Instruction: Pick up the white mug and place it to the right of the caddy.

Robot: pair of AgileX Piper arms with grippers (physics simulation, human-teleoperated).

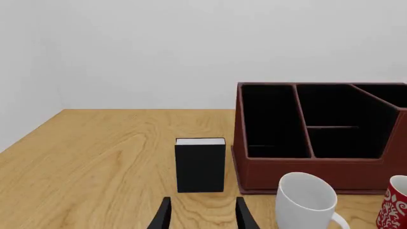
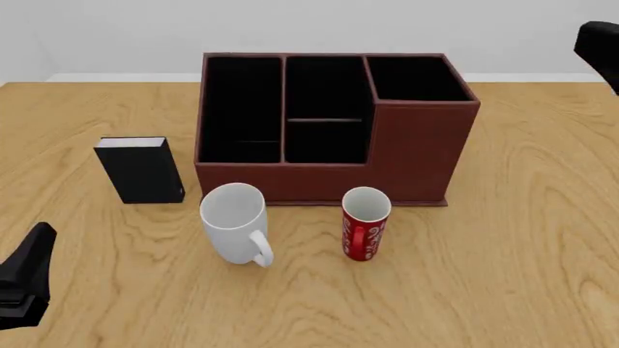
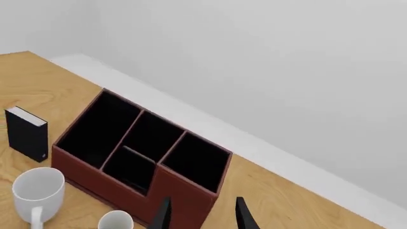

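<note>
Wood-grain tabletop (image 2: 503, 239) under pale wall. Glossy white ceramic mug (image 2: 234, 222) stands upright, handle toward near side, just in front of the big reddish-brown four-compartment caddy (image 2: 416, 156). Slim red patterned mug (image 2: 366, 222) right of it, small black book-like box (image 2: 141, 170) left. Left gripper (image 1: 200, 214) and right gripper (image 3: 203, 214) both parted, empty.

Red mug (image 1: 395, 202) edge-cropped, left wrist view

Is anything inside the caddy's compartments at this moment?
Nothing shows inside the caddy: the black-lined compartments look bare in the front and both wrist views. The floor of the right rear compartment is hidden behind its taller front wall, so that spot cannot be confirmed.
</note>
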